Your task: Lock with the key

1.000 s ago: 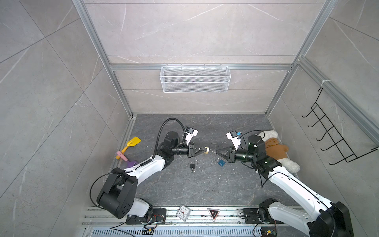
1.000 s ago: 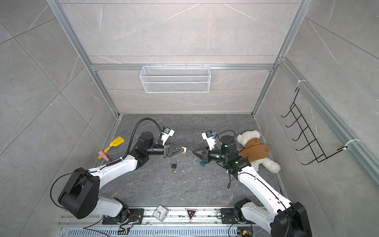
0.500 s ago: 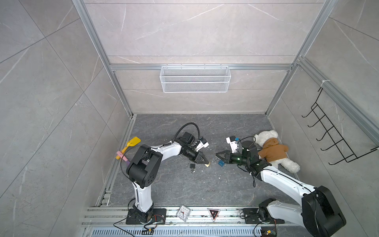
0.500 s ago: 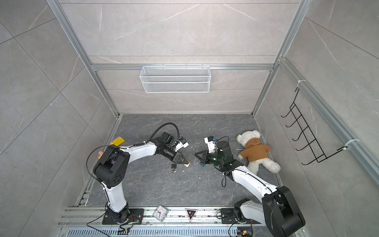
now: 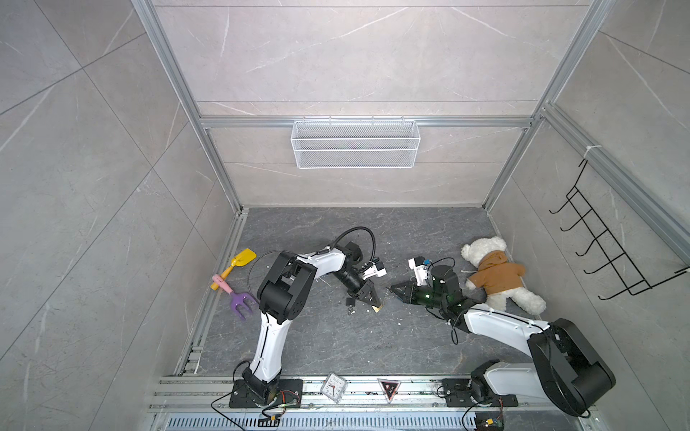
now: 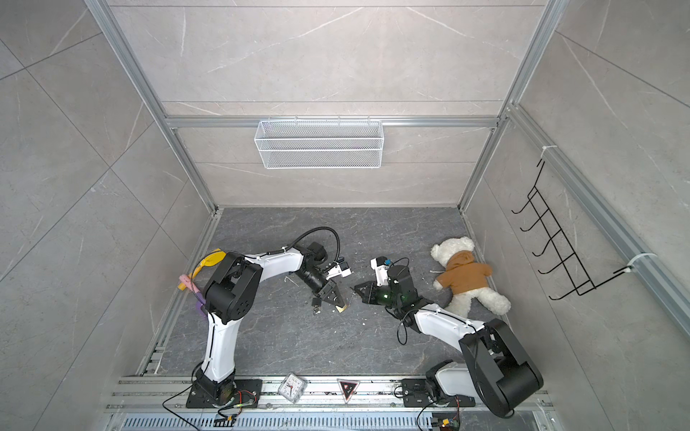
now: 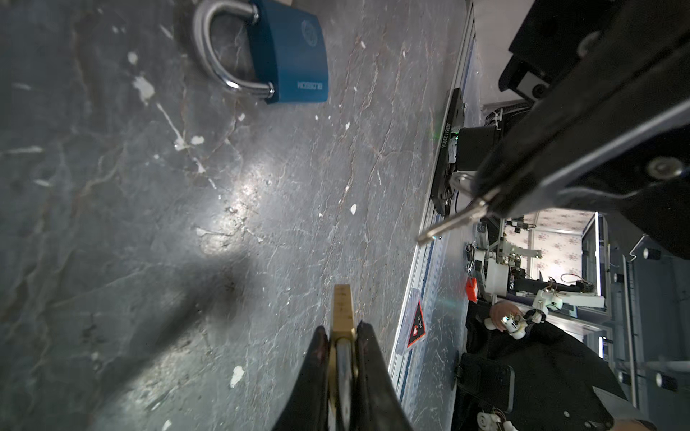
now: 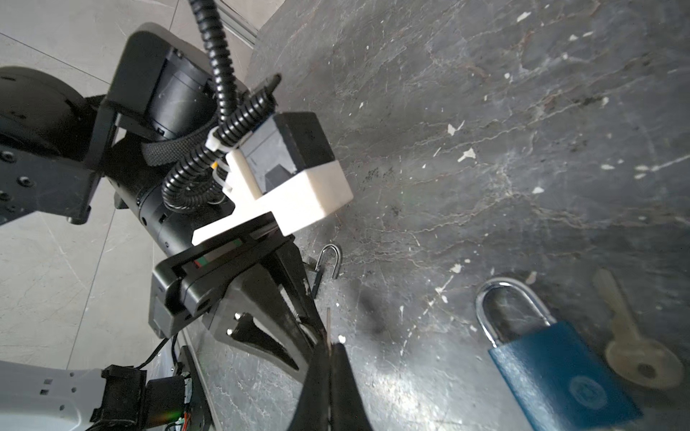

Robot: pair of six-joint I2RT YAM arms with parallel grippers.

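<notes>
Brass lock [image 7: 342, 306] is clamped between the left hand's [image 5: 372, 301] fingers, body sticking out past the tips. It points down at the surface [image 5: 336, 343]; can't tell if it touches. Mid-surface in both top views.

Key [image 7: 448, 222] is pinched in the right hand [image 8: 330, 345], which is closed tight on it with the blade poking out past the tips. Seen edge-on from the right wrist, so it's just a thin sliver there.

Hands face each other, tips near but apart. Key tip is clear of the brass lock, not inserted.

Blue lock [image 8: 560, 377] lies flat on the surface near the right hand, shackle seated at both ends. Spare key [image 8: 631, 343] is flat just beside it.

Small black lock [image 5: 350, 301] sits on the surface right beside the left hand; shackle looks open.

Bear [image 5: 496, 276] lies at the right edge, well apart from the locks.
</notes>
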